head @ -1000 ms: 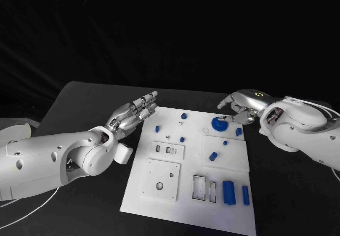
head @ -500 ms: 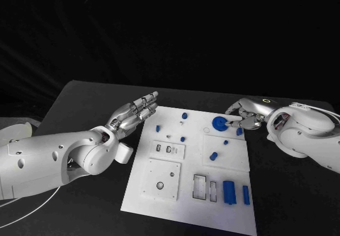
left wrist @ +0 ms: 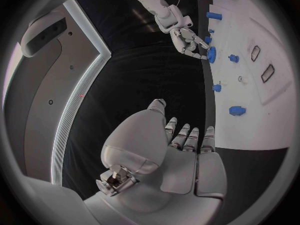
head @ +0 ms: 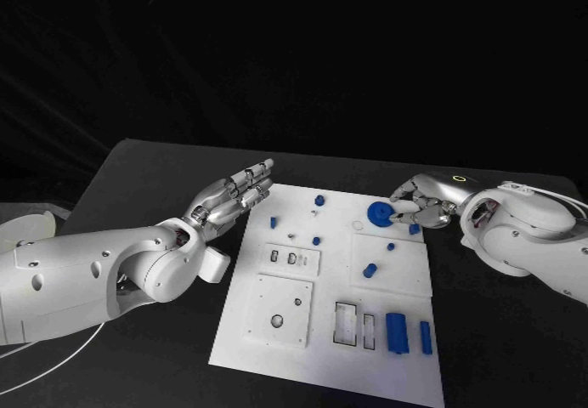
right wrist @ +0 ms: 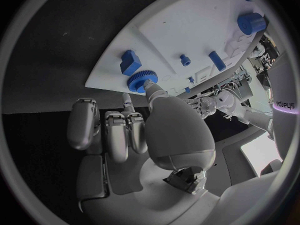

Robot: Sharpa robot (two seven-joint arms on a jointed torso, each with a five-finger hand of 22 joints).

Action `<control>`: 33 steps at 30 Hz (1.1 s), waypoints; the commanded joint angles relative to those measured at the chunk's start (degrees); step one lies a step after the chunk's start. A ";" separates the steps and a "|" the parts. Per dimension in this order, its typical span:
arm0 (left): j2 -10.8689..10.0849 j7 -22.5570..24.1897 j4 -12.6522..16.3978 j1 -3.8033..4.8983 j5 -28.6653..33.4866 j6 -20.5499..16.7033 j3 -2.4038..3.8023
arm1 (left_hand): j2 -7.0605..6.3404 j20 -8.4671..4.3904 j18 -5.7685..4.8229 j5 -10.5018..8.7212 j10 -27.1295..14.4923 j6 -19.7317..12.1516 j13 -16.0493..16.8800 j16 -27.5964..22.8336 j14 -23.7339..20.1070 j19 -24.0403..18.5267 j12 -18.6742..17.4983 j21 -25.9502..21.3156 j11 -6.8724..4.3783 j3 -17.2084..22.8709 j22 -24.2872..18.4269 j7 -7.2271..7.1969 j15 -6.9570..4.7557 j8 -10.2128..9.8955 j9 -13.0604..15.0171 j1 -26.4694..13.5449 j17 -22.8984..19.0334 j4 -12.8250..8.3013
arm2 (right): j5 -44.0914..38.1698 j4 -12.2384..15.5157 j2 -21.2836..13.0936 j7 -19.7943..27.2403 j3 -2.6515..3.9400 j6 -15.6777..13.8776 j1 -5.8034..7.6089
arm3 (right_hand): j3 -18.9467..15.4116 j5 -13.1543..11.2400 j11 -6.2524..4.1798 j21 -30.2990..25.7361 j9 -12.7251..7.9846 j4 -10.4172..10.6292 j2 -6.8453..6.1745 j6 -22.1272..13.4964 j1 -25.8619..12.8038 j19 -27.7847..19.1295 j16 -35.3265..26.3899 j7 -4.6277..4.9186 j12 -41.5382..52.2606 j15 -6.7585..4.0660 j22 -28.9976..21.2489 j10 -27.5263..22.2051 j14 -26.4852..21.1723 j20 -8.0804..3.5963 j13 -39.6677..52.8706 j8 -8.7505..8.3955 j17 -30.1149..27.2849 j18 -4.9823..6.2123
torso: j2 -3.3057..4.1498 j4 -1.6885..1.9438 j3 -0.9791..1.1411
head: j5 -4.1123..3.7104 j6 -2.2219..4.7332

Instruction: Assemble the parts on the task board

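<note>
The blue gear (head: 381, 213) sits near the far right corner of the task board (head: 285, 340), with a small blue block (head: 415, 228) just beside it toward the board's right edge; the right wrist view shows its toothed rim (right wrist: 140, 81) plainly, with a fingertip (right wrist: 152, 89) of the right hand (head: 429, 200) against it; whether an opposing finger closes on the other side is hidden, so I cannot tell if the gear is pinched or merely touched

The risk, as I judge it, is that a one-sided push tips or slides the gear off its seat, or knocks the neighbouring block off the board's edge, since the two lie so close; a gear that is not square over its post could also jam rather than drop home

The right hand lies at the gear's right, over the board's edge, its other fingers curled beside one another away from the gear; the left hand (head: 233, 197) hangs at the far left edge of the board, well apart from the gear, flat with fingers extended and holding nothing; other blue pegs (head: 318, 200) stand across the board, and a large blue cylinder (head: 396, 331) lies near its front right
</note>
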 commanded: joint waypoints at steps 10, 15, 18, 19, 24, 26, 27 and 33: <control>0.17 0.40 -0.14 -0.01 0.45 1.54 0.01 | -0.04 0.42 0.41 0.32 0.04 -0.28 0.08 0.07 0.16 0.05 0.33 0.04 0.66 0.42 0.11 0.01 0.45 0.10 0.08 0.48 0.09 0.09 | -0.83 -0.13 0.68 0.02 0.00 0.10 -0.28 | 0.10 0.46 0.14 -0.39 0.06 -0.65 -0.04 -0.25 0.98 -0.50 0.19 -0.22 0.21 -0.07 -0.05 6.11 6.17 -0.15 15.06 -0.01 15.07 -0.40 | 0.08 -0.05 0.05 | 0.01 -0.21; 0.25 0.56 -0.20 -0.01 0.48 1.67 0.01 | -0.04 0.53 0.41 0.35 0.10 -0.17 0.11 0.18 0.25 0.11 0.53 0.08 0.77 0.47 0.15 -0.06 0.57 0.13 0.10 0.49 0.15 0.13 | -0.85 -0.14 0.95 0.26 0.00 -0.32 -0.32 | 0.09 0.46 0.14 -0.42 0.06 -0.66 -0.04 -0.26 0.99 -0.52 0.19 -0.22 0.21 -0.08 -0.08 6.11 6.17 -0.15 15.06 -0.01 15.07 -0.39 | 0.04 -0.04 0.03 | -0.01 -0.34; 0.30 0.65 -0.24 -0.01 0.49 1.72 0.01 | -0.04 0.57 0.41 0.36 0.12 -0.17 0.12 0.21 0.28 0.13 0.55 0.10 0.80 0.49 0.16 -0.07 0.60 0.13 0.10 0.50 0.17 0.14 | -0.85 -0.14 1.07 0.41 0.00 -0.41 -0.33 | 0.11 0.49 0.13 -0.43 0.06 -0.70 -0.03 -0.25 1.06 -0.53 0.19 -0.23 0.21 -0.08 -0.08 6.11 6.17 -0.16 15.06 -0.01 15.07 -0.38 | 0.07 -0.02 0.03 | -0.10 -0.45; 0.30 0.67 -0.25 -0.01 0.49 1.74 0.01 | -0.04 0.57 0.41 0.36 0.12 -0.14 0.12 0.22 0.29 0.14 0.57 0.10 0.80 0.49 0.16 -0.07 0.60 0.13 0.10 0.50 0.17 0.14 | -0.85 -0.16 1.11 0.45 0.00 -0.42 -0.34 | 0.12 0.50 0.12 -0.43 0.06 -0.72 -0.02 -0.24 1.08 -0.53 0.19 -0.24 0.21 -0.09 -0.08 6.11 6.17 -0.16 15.06 0.00 15.07 -0.38 | 0.07 -0.03 0.02 | -0.09 -0.48; 0.35 0.76 -0.29 -0.01 0.50 1.84 0.01 | -0.03 0.63 0.41 0.37 0.15 -0.08 0.13 0.26 0.32 0.16 0.65 0.12 0.83 0.52 0.17 -0.10 0.66 0.15 0.11 0.50 0.19 0.16 | -0.86 -0.49 1.45 0.68 0.00 -0.45 -0.52 | 0.18 0.60 0.08 -0.60 0.15 -0.90 0.07 0.02 1.34 -0.65 0.19 -0.28 0.21 -0.12 -0.17 6.11 6.17 -0.19 15.06 0.14 15.07 -0.34 | 0.04 -0.06 0.00 | -0.15 -0.59; 0.40 0.79 -0.30 -0.01 0.51 1.90 0.01 | -0.03 0.64 0.41 0.37 0.17 -0.06 0.14 0.28 0.34 0.17 0.69 0.12 0.85 0.53 0.18 -0.10 0.67 0.15 0.11 0.50 0.20 0.17 | -0.86 -0.77 1.72 0.81 0.00 -0.50 -0.69 | 0.17 0.59 0.07 -0.74 0.19 -0.93 0.08 0.13 1.36 -0.75 0.19 -0.29 0.21 -0.13 -0.30 6.11 6.17 -0.20 15.06 0.19 15.07 -0.30 | 0.01 -0.03 0.02 | -0.12 -0.56; 0.42 0.80 -0.31 -0.01 0.51 1.92 0.01 | -0.03 0.64 0.41 0.37 0.17 -0.06 0.14 0.28 0.34 0.17 0.69 0.12 0.85 0.53 0.18 -0.10 0.67 0.15 0.11 0.50 0.20 0.17 | -0.86 -0.88 1.83 0.88 0.00 -0.58 -0.78 | 0.15 0.56 0.06 -0.80 0.22 -0.95 0.08 0.23 1.37 -0.80 0.19 -0.29 0.21 -0.13 -0.35 6.11 6.17 -0.20 15.06 0.24 15.07 -0.28 | 0.01 -0.03 0.01 | -0.11 -0.55; 0.49 0.61 -0.42 -0.02 0.57 2.05 0.00 | -0.02 0.67 0.41 0.37 0.18 -0.02 0.14 0.31 0.36 0.18 0.72 0.14 0.86 0.54 0.19 -0.08 0.69 0.16 0.12 0.50 0.21 0.19 | -0.87 -1.55 2.46 1.58 0.00 -1.75 -1.28 | 0.19 0.55 -0.09 -1.08 0.55 -1.36 0.10 0.93 1.89 -0.99 0.19 -0.53 0.21 -0.25 -0.49 6.11 6.17 -0.28 15.06 0.60 15.07 -0.21 | 0.00 0.00 0.05 | -0.09 -0.74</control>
